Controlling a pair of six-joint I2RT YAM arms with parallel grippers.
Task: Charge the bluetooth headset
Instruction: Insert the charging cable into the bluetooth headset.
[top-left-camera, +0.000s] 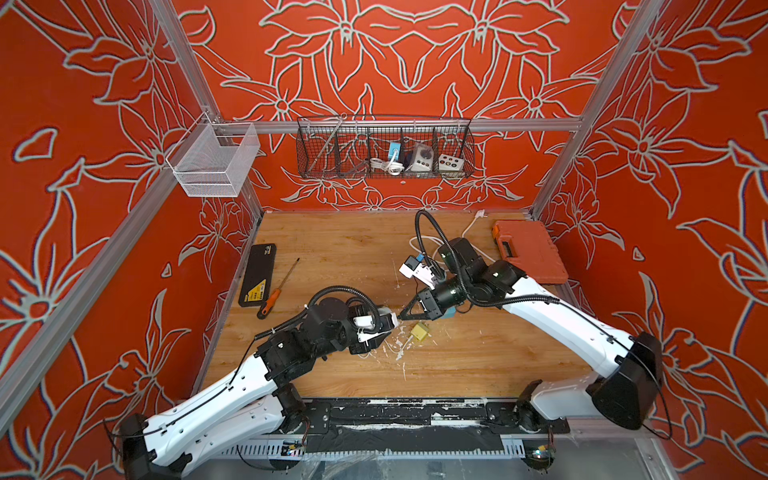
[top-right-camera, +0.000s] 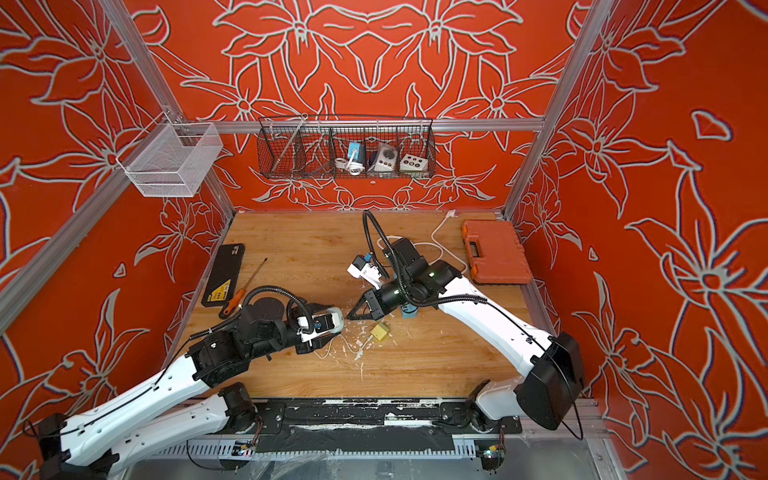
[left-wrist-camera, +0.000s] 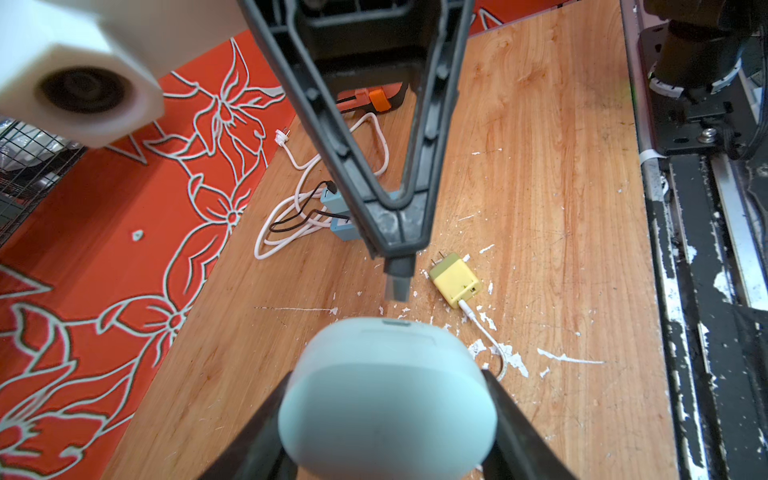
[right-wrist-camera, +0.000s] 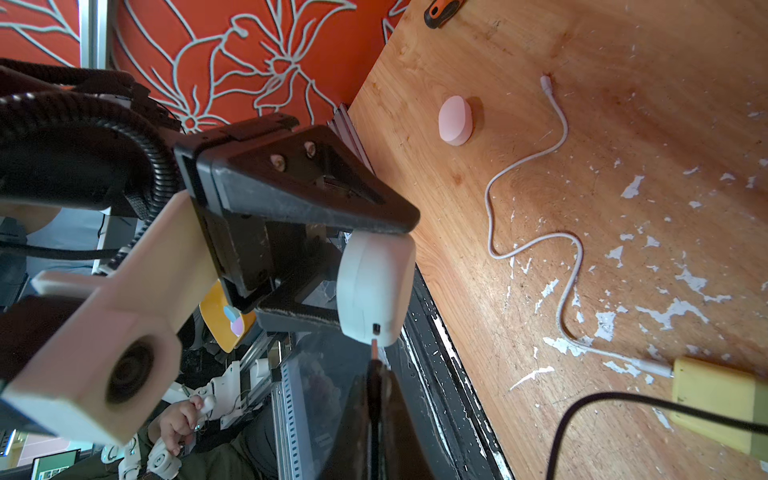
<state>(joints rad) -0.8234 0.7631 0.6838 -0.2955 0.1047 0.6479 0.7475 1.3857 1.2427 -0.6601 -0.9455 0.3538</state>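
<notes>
The headset's pale charging case (left-wrist-camera: 386, 411) is held off the table (top-left-camera: 332, 249), pinched across its broad sides by the left gripper (right-wrist-camera: 370, 272). The jaws stand partly apart because the case fills the space between them. It is held this way so that the edge with the small dark charging port (right-wrist-camera: 376, 328) faces the other arm, with nothing in front of it. The right gripper (left-wrist-camera: 397, 259) is clenched tight on the plug (right-wrist-camera: 374, 348) of a black cord (right-wrist-camera: 623, 399), and only the thin metal tip sticks out past the fingertips. That short grip probably keeps the plug stiff enough to push. The tip points straight at the port and seems just short of it, though from this angle I cannot be sure they are not already touching. The cord appears to run back to a blue adapter (left-wrist-camera: 337, 216) lying among loops of white cable farther back on the table, which would be the power source. A yellow charger (left-wrist-camera: 455, 280) with its own white cord (right-wrist-camera: 561, 232) lies on the table just beside the two grippers, and neither arm touches it. My judgement is that the step in hand is the insertion itself. It calls for a straight push along the plug's axis while the left arm holds the case steady, since a slight tilt could skid the tip off the port.
</notes>
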